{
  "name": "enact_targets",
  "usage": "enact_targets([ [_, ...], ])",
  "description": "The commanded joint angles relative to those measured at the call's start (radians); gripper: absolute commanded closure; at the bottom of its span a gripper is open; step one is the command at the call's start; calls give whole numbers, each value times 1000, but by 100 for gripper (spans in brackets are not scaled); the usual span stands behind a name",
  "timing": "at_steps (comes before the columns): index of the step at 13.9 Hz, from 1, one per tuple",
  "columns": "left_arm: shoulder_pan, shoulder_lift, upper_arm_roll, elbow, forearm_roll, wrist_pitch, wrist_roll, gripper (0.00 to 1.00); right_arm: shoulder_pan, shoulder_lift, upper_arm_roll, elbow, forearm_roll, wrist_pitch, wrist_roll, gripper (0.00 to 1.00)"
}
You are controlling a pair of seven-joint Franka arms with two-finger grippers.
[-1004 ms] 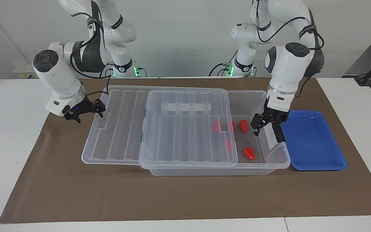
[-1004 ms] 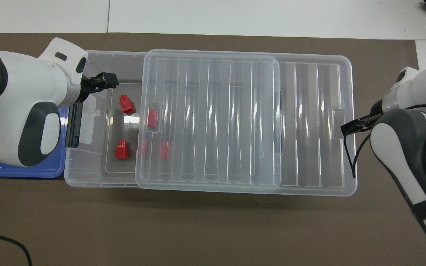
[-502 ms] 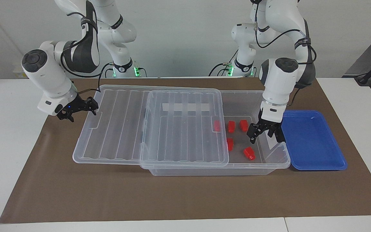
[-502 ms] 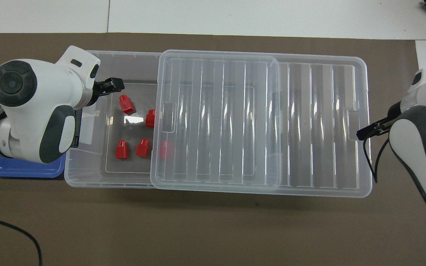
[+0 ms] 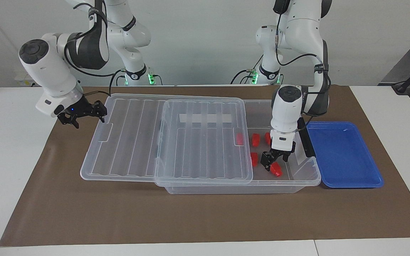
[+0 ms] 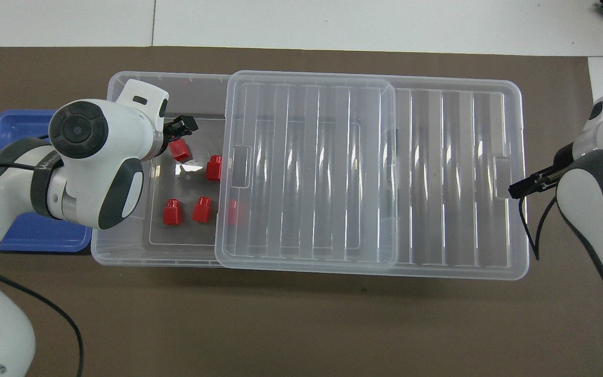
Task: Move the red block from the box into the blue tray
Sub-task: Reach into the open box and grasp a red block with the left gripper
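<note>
Brown mat point(image 5: 205, 213): we note it covering the table under both arms and everything listed here.

Clear storage box point(image 5: 299, 177): we find it directly beneath the left gripper, its uncovered end toward the left arm's end of the table.

Ribbed clear lid point(image 5: 176, 142): we see it slid along the box toward the right arm's end, so that it overhangs there; its edge lies just beside the right gripper.

Blue tray point(image 5: 343, 156): we record it on the mat just beside the box's open end, next to the left gripper, touching nothing we can make out but the mat.

Left gripper point(image 5: 272, 162): we log it lowered into the open end of the box, fingers spread, tips close by one red block; whether they touch it we cannot tell.

Right gripper point(image 5: 84, 115): we log it moving in the air at the lid's overhanging edge, fingers spread and holding nothing.

Red block point(image 5: 275, 169): we list it on the box floor right under the left gripper, the block farthest from the robots.

Four other red blocks point(image 6: 202, 209): we count them on the box floor around the left gripper, one partly under the lid.
</note>
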Motion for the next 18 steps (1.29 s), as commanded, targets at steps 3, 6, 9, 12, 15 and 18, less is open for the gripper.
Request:
enact_targets([
  [3,8,25,15,-33,35,84,-19,0,-9,-85,95,0,6,-32,302,0],
  [6,16,41,13,-35,113,90,-15,0,-24,-70,135,106,4,-58,394,0],
  [9,16,52,13,-58,114,124,-15,0,-33,-62,137,189,0,-134,398,0],
  [12,14,52,13,-59,113,124,-16,15,-49,-36,137,276,-8,-229,396,0],
  [15,10,52,13,-55,114,110,-13,69,-50,-35,135,289,-2,-249,396,0],
  [18,5,51,13,-46,114,87,-6,100,-49,-15,135,319,-2,-276,396,0],
])
